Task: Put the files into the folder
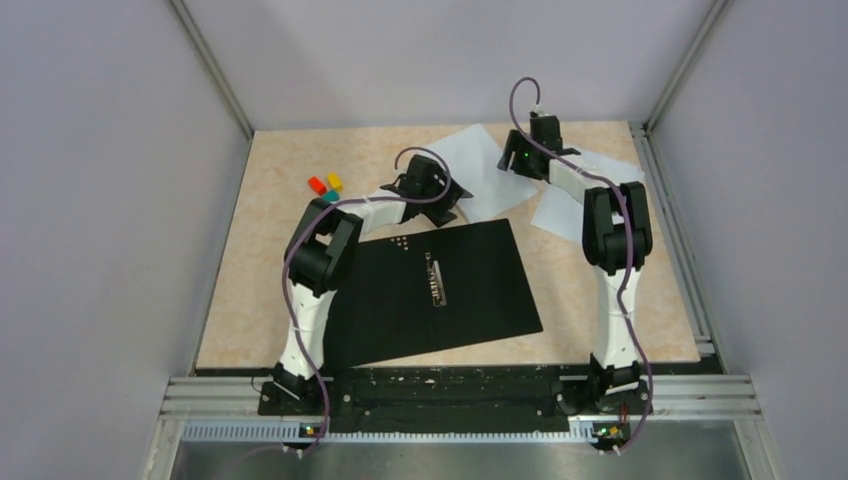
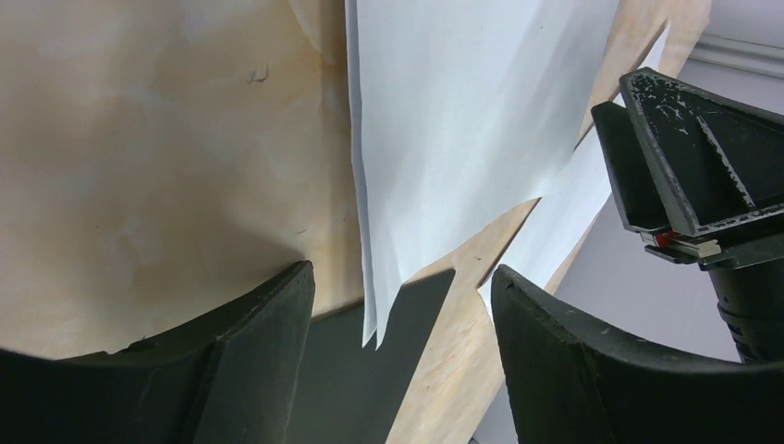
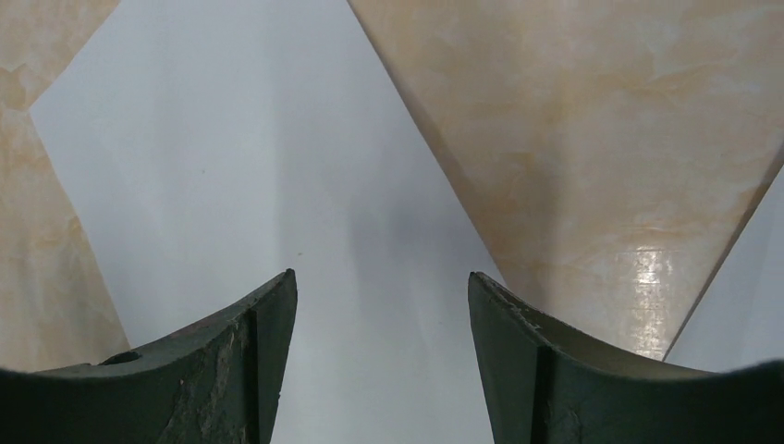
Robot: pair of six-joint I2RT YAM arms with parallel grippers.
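The folder lies open in the middle of the table, black inside up, with its metal spine clip showing. One white sheet lies behind it and a second lies to the right. My left gripper is open at the folder's far edge. In the left wrist view, a corner of the sheet reaches between its jaws, over the folder's black corner. My right gripper is open and empty above the first sheet, as its wrist view shows.
Small red, yellow and teal blocks sit at the back left of the table. Grey walls and metal frame posts enclose the table. The right gripper's body is close on the right in the left wrist view.
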